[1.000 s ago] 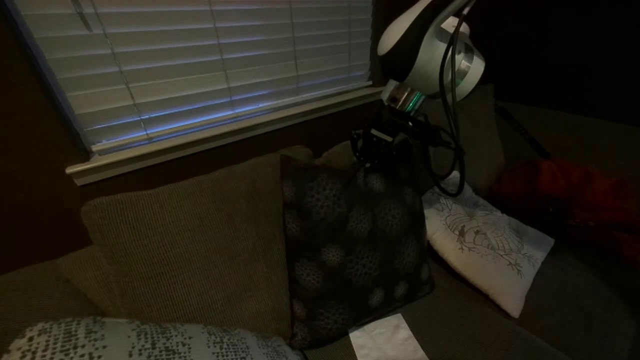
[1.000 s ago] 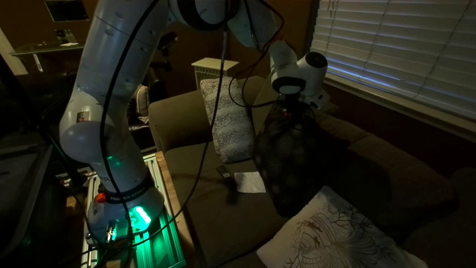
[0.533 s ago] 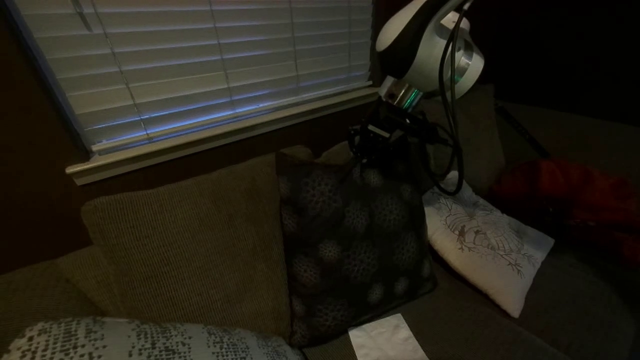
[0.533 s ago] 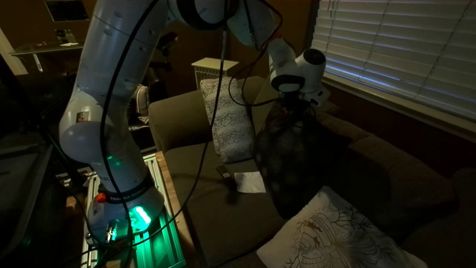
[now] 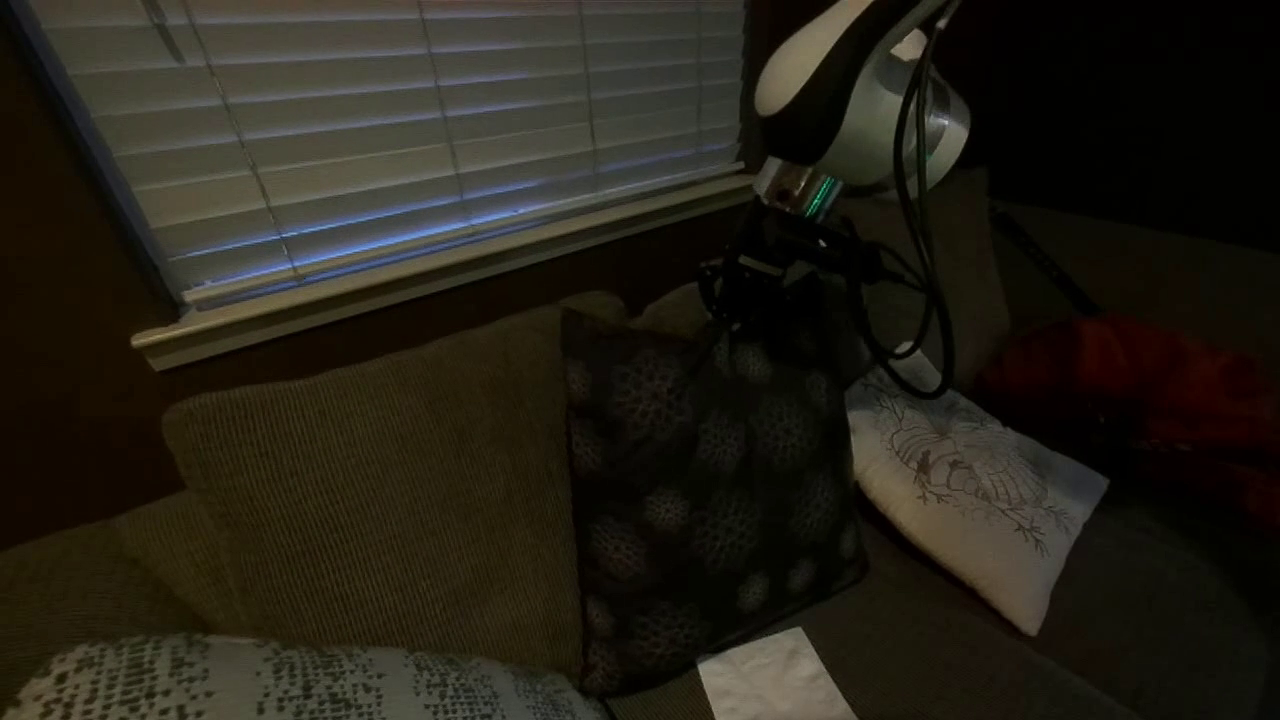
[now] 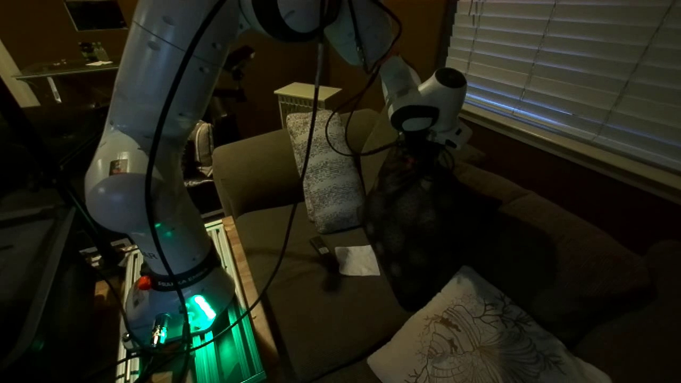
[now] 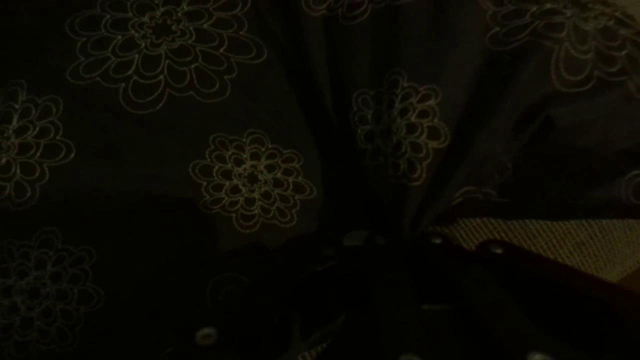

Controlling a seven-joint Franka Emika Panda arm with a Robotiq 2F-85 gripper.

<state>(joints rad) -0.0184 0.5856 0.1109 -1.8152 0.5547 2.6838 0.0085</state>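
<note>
A dark cushion with pale flower outlines (image 5: pixel 720 500) stands against the sofa back, and it also shows in an exterior view (image 6: pixel 404 229). My gripper (image 5: pixel 735 325) is at its top edge, pointing down. In the wrist view the cushion (image 7: pixel 150 150) fills most of the picture, and its cloth draws into folds that run to the fingertips (image 7: pixel 400 242). The fingers look shut on the cushion's edge, though the jaws are very dark. In an exterior view the gripper (image 6: pixel 420 157) is a dark shape above the cushion.
A ribbed brown back cushion (image 5: pixel 390 500) stands beside it. A white patterned cushion (image 5: pixel 980 470), a paper sheet (image 5: pixel 775 675), a dark remote (image 6: pixel 319 246) and a grey-white cushion (image 6: pixel 330 175) lie on the sofa. A window sill (image 5: pixel 450 260) runs behind. A cable (image 5: pixel 925 300) hangs from the wrist.
The gripper and the dark cushion's top shifted slightly left half a second ago in an exterior view and are now back to the right. The hanging cable has swung right.
</note>
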